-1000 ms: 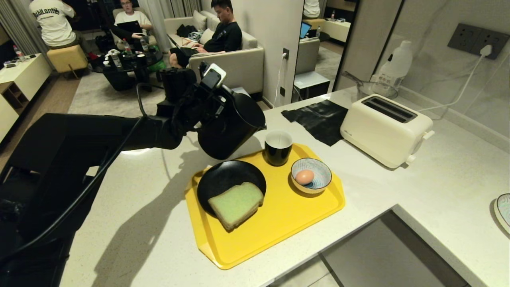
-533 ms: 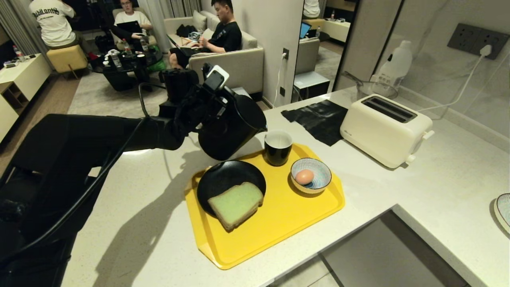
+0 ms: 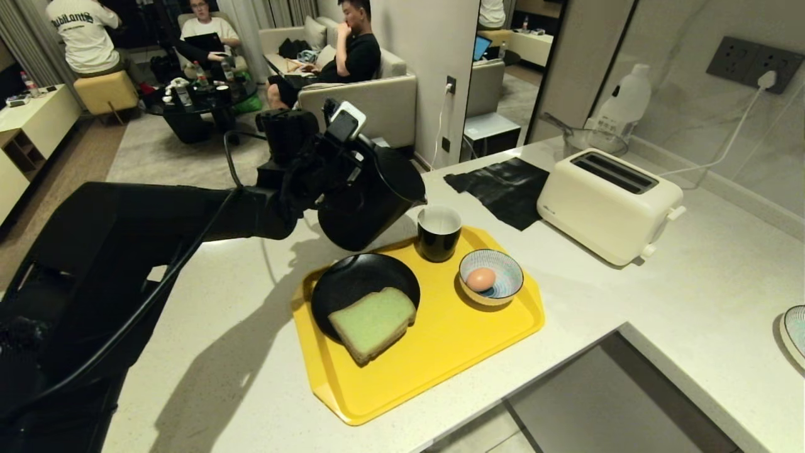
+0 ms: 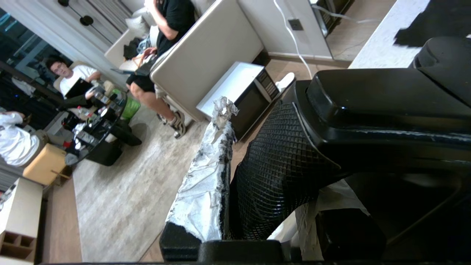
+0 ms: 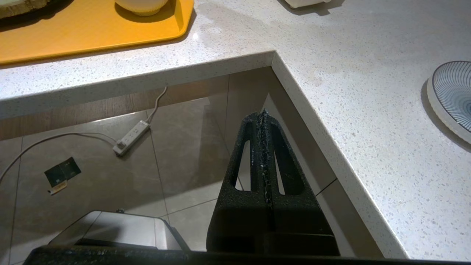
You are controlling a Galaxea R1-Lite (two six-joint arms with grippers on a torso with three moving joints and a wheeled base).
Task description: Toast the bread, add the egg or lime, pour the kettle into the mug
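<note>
A pale speckled stone table (image 3: pixel 239 327) stands in a room where people sit on a beige sofa (image 3: pixel 371 94) far behind it.

On the left, the left pincer (image 3: pixel 327 165) is clamped on the handle of the tall black kettle (image 3: pixel 368 201). The kettle hangs in the air, tipped, with its spout just beside the rim of the small shiny black mug (image 3: pixel 439 233). I cannot tell if water is coming out.

The mug stands at the back of a flat yellow plastic tray (image 3: pixel 440 352). On the tray, a round black plate (image 3: pixel 352 283) holds the thick green bread (image 3: pixel 373 323), which sticks out over the plate's near edge. To the right, a small blue-striped bowl (image 3: pixel 503 286) holds the light-brown egg (image 3: pixel 481 279).

Further right, a cream toaster (image 3: pixel 607 204) sits on the table, behind the tray.

The right pincer (image 5: pixel 263 115) hangs below the table edge, over the floor, squeezed together on nothing.
</note>
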